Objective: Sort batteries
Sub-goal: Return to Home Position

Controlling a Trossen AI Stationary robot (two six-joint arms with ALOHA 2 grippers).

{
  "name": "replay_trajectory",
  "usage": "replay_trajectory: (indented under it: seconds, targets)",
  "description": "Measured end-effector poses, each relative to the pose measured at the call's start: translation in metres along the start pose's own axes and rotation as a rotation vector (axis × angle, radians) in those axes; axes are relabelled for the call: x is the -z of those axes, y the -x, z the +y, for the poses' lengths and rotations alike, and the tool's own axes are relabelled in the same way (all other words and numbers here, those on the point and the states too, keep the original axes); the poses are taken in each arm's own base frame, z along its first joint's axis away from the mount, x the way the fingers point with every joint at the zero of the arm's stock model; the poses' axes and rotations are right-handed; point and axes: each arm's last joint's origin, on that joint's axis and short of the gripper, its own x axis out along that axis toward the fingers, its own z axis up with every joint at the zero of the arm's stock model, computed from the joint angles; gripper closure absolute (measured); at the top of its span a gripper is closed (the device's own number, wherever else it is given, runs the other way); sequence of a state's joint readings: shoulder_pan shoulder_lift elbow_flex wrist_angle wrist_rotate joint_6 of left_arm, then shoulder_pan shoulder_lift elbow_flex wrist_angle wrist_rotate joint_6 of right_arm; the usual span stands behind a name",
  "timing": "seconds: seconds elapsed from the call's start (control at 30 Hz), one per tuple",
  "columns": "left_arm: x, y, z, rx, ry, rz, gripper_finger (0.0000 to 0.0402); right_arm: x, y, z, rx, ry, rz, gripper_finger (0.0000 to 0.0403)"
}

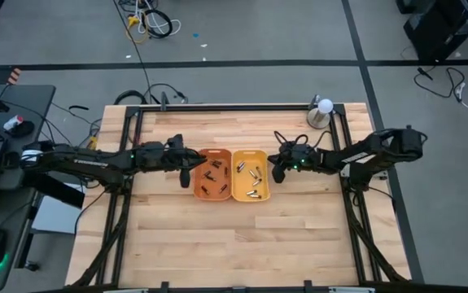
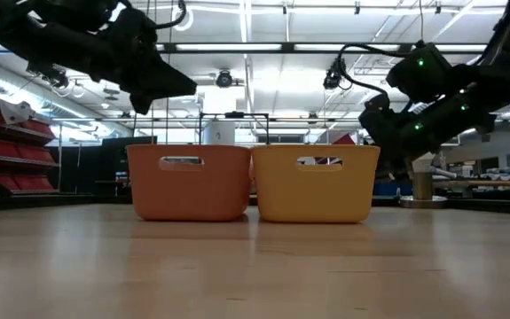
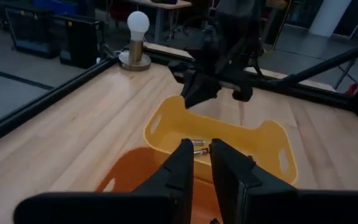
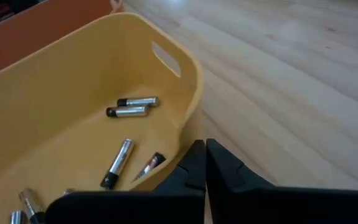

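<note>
Two trays stand side by side at mid-table: an orange tray holding several dark batteries and a yellow tray holding several silvery batteries, which also show in the right wrist view. My left gripper hovers at the orange tray's left edge, above rim height. Its fingers are a narrow gap apart with nothing between them. My right gripper hovers at the yellow tray's right edge. It is shut and empty.
A metal cup with a white ball stands at the table's far right corner. Black frame rails run along the table's far and side edges. Bare wood lies in front of the trays.
</note>
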State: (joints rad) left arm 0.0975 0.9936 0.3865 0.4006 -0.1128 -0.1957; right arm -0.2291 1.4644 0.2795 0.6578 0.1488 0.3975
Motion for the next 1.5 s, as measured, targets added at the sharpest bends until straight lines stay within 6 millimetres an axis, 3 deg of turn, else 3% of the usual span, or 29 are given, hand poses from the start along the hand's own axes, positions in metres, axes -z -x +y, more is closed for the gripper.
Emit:
replay_trajectory:
  seconds: [0.2,0.3,0.53,0.83,0.97,1.23,1.5]
  targets:
    - [0.024,0.015,0.002,-0.030,0.029,0.015,0.0350,0.002,0.012,0.003,-0.022,-0.008,-0.024,0.0403]
    - [0.029,0.022,-0.002,0.021,0.041,-0.057,0.0350,0.001,0.025,0.009,-0.078,0.012,-0.060,0.0403]
    - [0.032,0.043,-0.007,0.120,0.013,-0.301,0.0350,-0.022,0.060,0.030,-0.327,0.107,-0.246,0.0403]
    - [0.044,0.050,-0.003,0.124,-0.015,-0.320,0.0355,-0.040,0.103,0.030,-0.428,0.189,-0.400,0.0403]
    - [0.051,0.054,-0.001,0.142,-0.065,-0.347,0.0356,-0.036,0.114,0.024,-0.421,0.224,-0.397,0.0403]
    - [0.049,0.055,-0.002,0.143,-0.084,-0.365,0.0356,-0.009,0.125,0.011,-0.612,0.173,-0.563,0.0403]
    - [0.045,0.057,-0.002,0.155,-0.049,-0.416,0.0356,-0.009,0.132,0.009,-0.622,0.176,-0.586,0.0403]
